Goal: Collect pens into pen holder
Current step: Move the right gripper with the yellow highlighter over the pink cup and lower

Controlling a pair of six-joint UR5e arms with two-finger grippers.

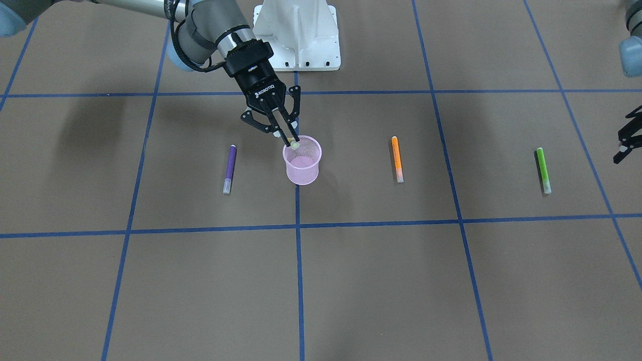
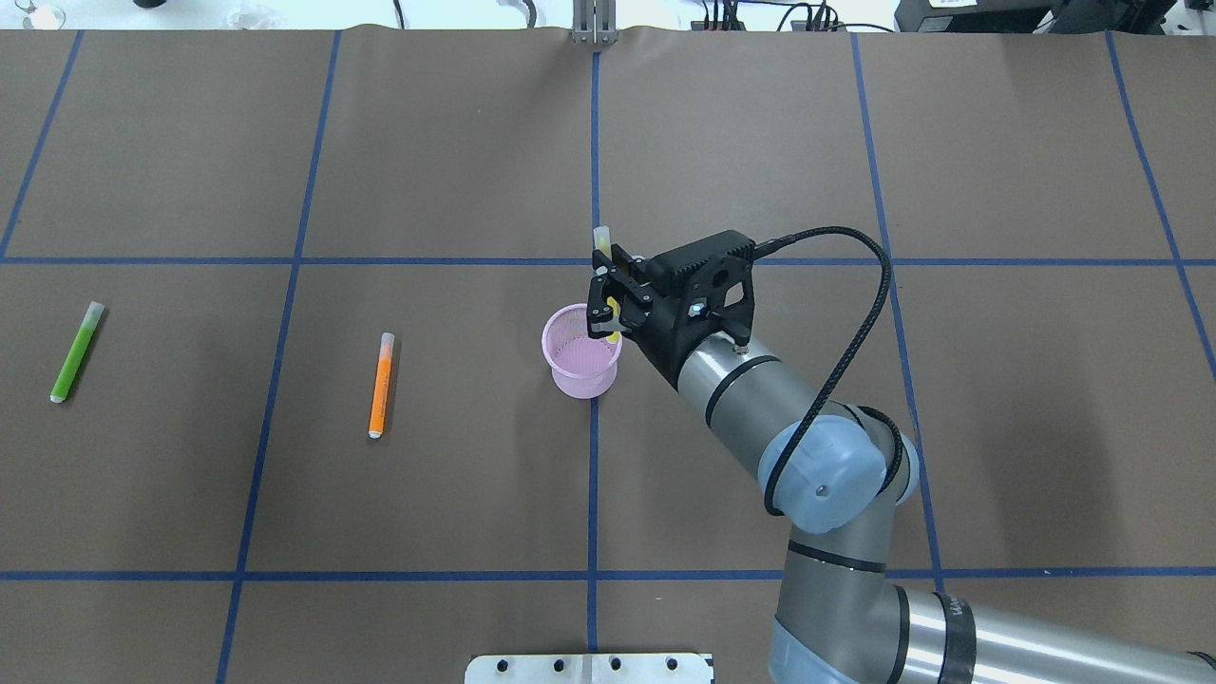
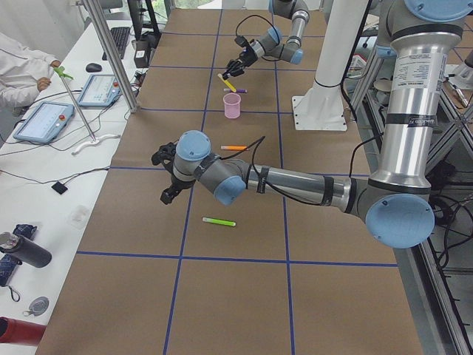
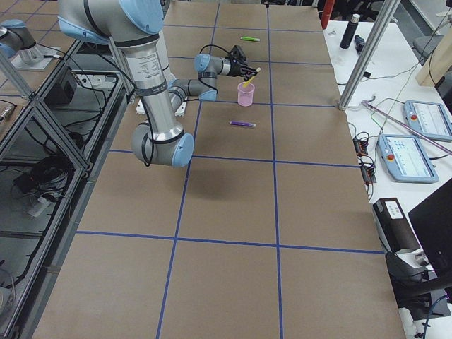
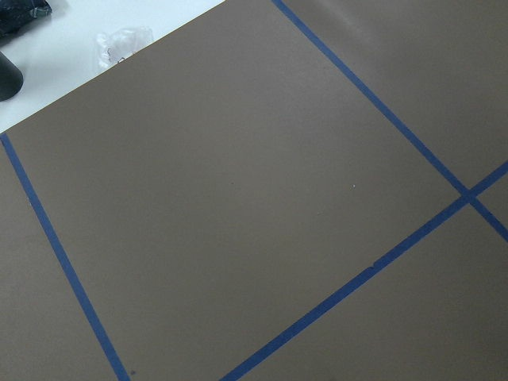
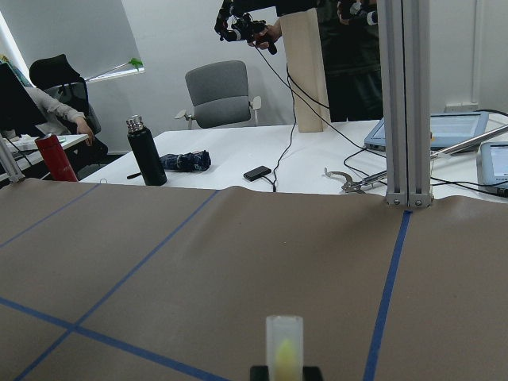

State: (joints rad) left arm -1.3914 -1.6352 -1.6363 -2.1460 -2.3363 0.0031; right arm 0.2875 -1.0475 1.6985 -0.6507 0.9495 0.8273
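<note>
Right tool (image 1: 292, 141): closed on the yellow pen (image 2: 600, 237). It holds the pen near the middle, tilted, with the pale cap end up.
Yellow pen: its low end is right at the rim of the pen holder (image 1: 302, 171), on the side nearest the robot. I cannot tell if the tip is inside yet.
Pen holder: stands upright on the brown surface (image 1: 351, 276). I see 0 pens resting in it.
Purple pen (image 1: 229, 168): lies flat near the pen holder, on the robot's right side of it.
Orange pen (image 1: 397, 159): lies flat on the other side of the pen holder, a bit farther off.
Green pen (image 1: 543, 169): lies flat well apart from the pen holder, past the orange pen.
Left tool (image 1: 624, 140): looks open and holds nothing. It is far from the pen holder, out past the green pen.
Step now: I think it is putting pen 1 of 4 into the pen holder.
How to do it well: bring the low end over the middle of the opening, not the rim. Stand the pen up straighter. Go down slowly until the tip is well below the rim, then open the tool.
Watch out: the pen holder looks light. A bump on the rim could push it or tip it over.
Left to do: 3 pens wait on the surface.
</note>
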